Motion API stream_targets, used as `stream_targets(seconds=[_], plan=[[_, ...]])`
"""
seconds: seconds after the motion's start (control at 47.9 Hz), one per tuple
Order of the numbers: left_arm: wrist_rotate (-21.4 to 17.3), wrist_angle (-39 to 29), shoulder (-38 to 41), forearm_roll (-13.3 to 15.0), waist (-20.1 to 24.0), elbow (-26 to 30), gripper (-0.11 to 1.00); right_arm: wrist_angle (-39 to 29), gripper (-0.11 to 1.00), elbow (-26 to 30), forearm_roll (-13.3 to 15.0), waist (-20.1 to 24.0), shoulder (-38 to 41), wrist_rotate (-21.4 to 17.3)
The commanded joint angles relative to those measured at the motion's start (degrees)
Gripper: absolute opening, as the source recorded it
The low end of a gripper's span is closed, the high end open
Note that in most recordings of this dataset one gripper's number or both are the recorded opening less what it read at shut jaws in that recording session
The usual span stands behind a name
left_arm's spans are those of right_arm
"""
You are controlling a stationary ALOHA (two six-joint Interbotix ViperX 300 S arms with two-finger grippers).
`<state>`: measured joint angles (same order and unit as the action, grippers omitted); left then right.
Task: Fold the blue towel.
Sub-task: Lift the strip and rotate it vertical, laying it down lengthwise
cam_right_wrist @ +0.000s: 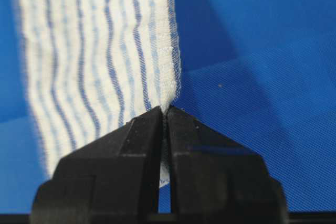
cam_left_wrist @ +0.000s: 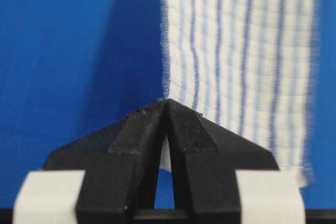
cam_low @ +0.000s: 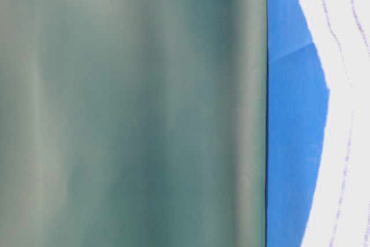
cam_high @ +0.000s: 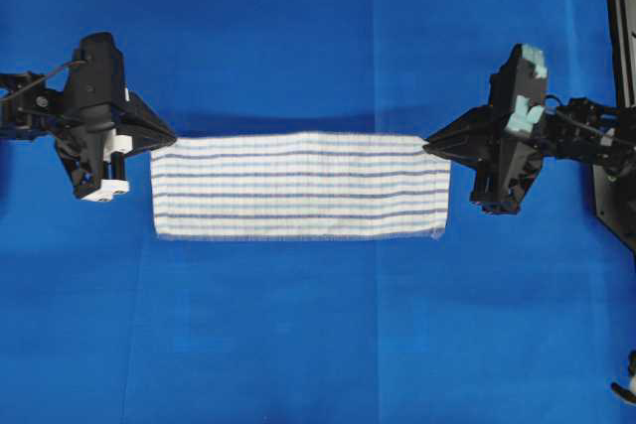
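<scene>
Handling note: the white rectangular cloth towel with dark- and pale-blue stripes [cam_high: 298, 186] looks light, limp and non-fragile. It hangs stretched between the arms over the plain solid-blue sheet [cam_high: 298, 345], sagging at its lower edge. Corners are the sensible hold. Left gripper [cam_high: 162, 139] and right gripper [cam_high: 434, 143] are each clenched on an upper corner. Count: one towel, one sheet, two grippers.

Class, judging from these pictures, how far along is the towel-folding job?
Done: both grippers, left and right, have jaws shut on the blue towel's far corners. In hand: that far edge looks lifted, casting a shadow on the blue sheet. Left: bringing it over to the near edge.
</scene>
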<state>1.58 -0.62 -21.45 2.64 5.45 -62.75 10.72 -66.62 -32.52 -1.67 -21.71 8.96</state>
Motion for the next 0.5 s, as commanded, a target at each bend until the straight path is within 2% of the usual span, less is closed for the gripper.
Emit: stream_targets(seconds=[0.0, 0.146, 0.251, 0.355, 0.48], plan=[[0.6, 0.0, -2.0, -0.1, -0.4, 0.5, 0.02, -0.7, 0.03, 0.4, 0.1, -0.2, -1.3, 0.2], [1.8, 0.0, -2.6, 0.0, -1.4, 0.4, 0.02, -1.1, 0.03, 1.0, 0.1, -0.1, -1.1, 0.1], [4.3, 0.7, -2.6, 0.4, -3.5, 1.1, 0.02, -1.1, 0.03, 2.3, 0.4, -0.8, -1.1, 0.3], [9.0, 3.4, -2.0, 0.4, -6.2, 1.8, 0.02, -2.5, 0.03, 3.9, 1.0, -3.5, -1.1, 0.8], [12.0, 7.1, -1.5, 0.4, -9.3, 2.1, 0.02, -4.6, 0.03, 6.3, 1.4, -7.7, -0.6, 2.9]])
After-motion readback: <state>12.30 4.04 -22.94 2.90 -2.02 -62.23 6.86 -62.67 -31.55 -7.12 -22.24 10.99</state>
